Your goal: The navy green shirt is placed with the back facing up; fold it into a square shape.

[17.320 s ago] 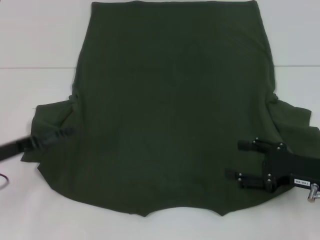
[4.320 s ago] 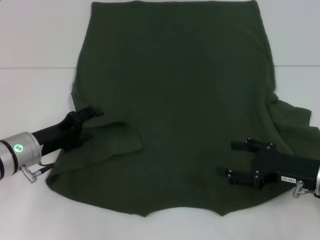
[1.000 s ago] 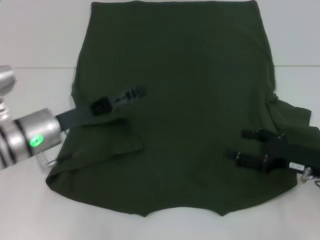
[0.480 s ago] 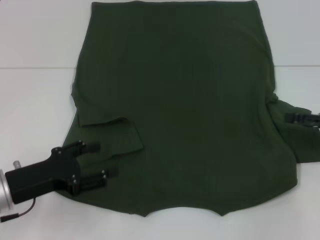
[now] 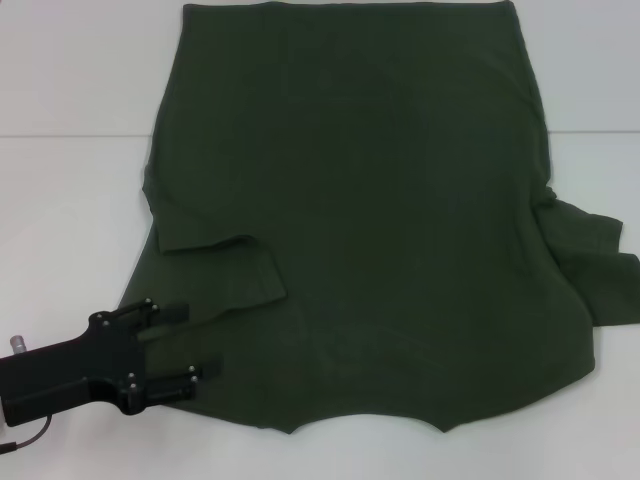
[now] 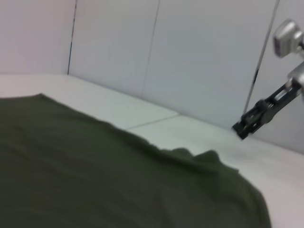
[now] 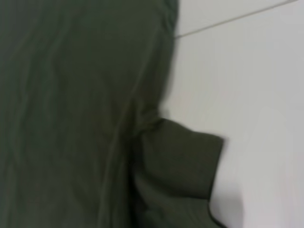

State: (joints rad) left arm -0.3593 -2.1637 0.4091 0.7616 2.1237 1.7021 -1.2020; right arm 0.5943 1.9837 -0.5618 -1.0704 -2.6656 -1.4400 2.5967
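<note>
The navy green shirt lies flat on the white table, plain back up, with its collar notch at the near edge. Its left sleeve is folded in onto the body. The right sleeve still spreads out sideways and also shows in the right wrist view, as sleeve. My left gripper stands open at the shirt's near left corner, its fingers over the cloth edge and holding nothing. My right gripper shows only in the left wrist view, raised well above the table beyond the shirt.
The white table has a seam line running across it behind the shirt's middle. Bare table lies to the left, right and along the near edge. Pale wall panels stand behind the table.
My left gripper has drawn slightly back toward the near left, still open. My right gripper has gone from the head view's right edge. The shirt's left sleeve has been folded in onto the body.
</note>
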